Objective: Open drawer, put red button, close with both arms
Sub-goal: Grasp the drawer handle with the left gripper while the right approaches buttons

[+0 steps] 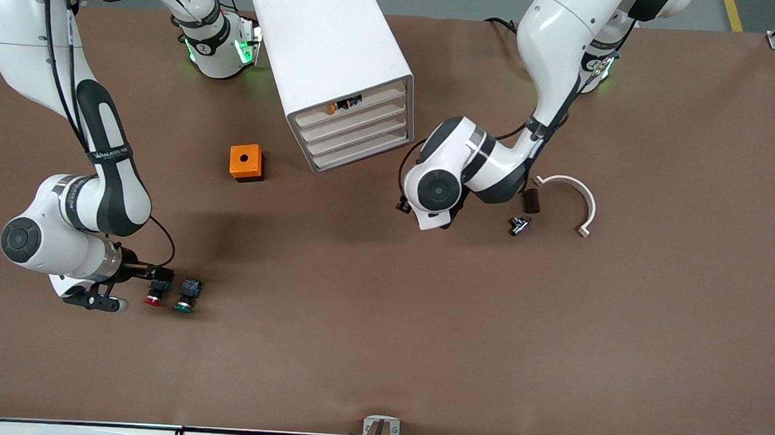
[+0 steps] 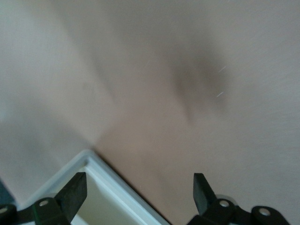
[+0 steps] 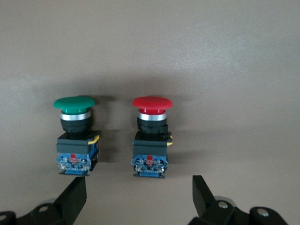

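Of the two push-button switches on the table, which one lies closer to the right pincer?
The red button: its black-and-blue body sits right by the right pincer, whose fingers are open. The green-capped switch lies beside it, toward the left arm's end.

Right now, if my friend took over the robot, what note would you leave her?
Right gripper: open, at the red button, not gripping it.
Left gripper: open, by a white edge, low near the cabinet.
The red button sits on the table beside the green button.
The drawer, second from top, looks shut.
Done: nothing yet.
Left: open drawer, drop red button in, close it.
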Available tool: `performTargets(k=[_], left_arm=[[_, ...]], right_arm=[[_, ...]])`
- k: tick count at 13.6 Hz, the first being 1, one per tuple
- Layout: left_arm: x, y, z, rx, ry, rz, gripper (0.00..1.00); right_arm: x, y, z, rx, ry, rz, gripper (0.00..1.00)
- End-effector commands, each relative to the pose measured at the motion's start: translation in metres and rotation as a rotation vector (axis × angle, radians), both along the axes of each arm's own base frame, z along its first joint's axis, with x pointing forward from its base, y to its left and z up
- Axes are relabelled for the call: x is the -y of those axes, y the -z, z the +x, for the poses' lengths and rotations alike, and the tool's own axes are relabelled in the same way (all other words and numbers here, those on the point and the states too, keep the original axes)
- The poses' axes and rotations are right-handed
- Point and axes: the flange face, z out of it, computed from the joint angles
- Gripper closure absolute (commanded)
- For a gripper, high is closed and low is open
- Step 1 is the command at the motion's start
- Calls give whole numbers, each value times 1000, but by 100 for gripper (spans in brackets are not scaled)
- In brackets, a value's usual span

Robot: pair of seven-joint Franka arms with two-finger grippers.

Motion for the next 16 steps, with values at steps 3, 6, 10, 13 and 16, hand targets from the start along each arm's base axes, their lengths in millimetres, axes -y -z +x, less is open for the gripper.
performTargets(k=[3,6,10,13,16], left_arm=[[21,-14,-4,-182,-279,-73,1],[28,-18,-3,-309,-451,-90,1],[36,-19,-8,-443,-645,-17,8],[42,-8,-16,-512,-692,20,30],[44,10,-23,-627,-719,24,41]], right_arm=[[4,28,-6,16,24,7,0],[5,31,-7,12,24,7,10],[3,31,-7,10,16,4,43],[3,28,-6,11,15,2,70],[6,17,1,35,22,1,88]])
